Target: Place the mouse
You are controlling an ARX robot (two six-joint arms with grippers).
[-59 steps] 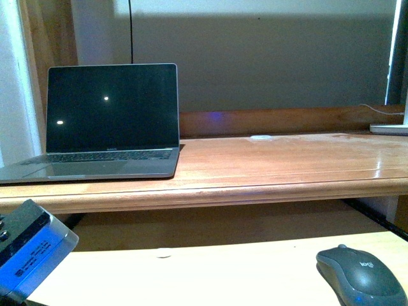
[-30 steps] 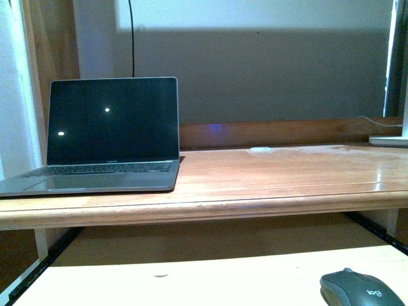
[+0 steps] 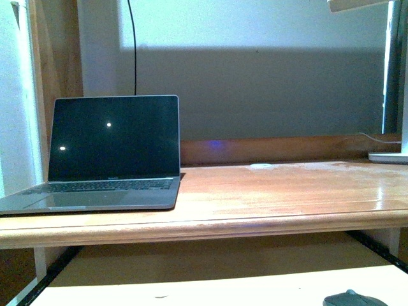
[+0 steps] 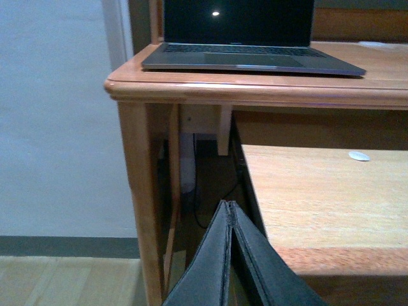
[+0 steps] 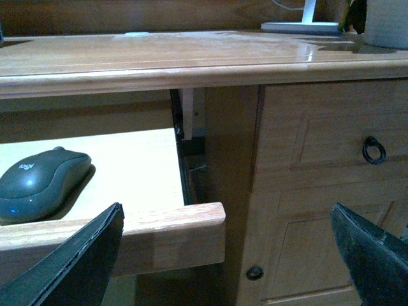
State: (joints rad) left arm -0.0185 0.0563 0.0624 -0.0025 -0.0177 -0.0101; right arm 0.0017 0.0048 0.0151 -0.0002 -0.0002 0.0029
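**A:** Where's the mouse (image 3: 354,298)?

**B:** Nearest of all, at five o'clock in the front view. Only its domed top peeps over the lower edge. The right wrist view shows it lying flat on the pull-out tray (image 5: 159,236) under the desk top (image 3: 274,191), close behind the tray's front rail, with nothing touching it.

**A:** And the grippers?

**B:** The right gripper (image 5: 226,213) is spread wide and empty. It sits low, just outside the rail, and the mouse is off to one side of its line. I'd judge it is posed for a reach over the rail. The left gripper (image 4: 228,207) has its fingers pressed together on nothing, low by the desk's left leg. It looks parked. Neither arm shows in the front view.

**A:** Further back?

**B:** The open laptop (image 3: 111,146), screen dark, is at nine o'clock on the desk top, and a lamp base (image 3: 389,156) is at three. The bare wood between them seems the likely landing spot, though I can't tell for sure.
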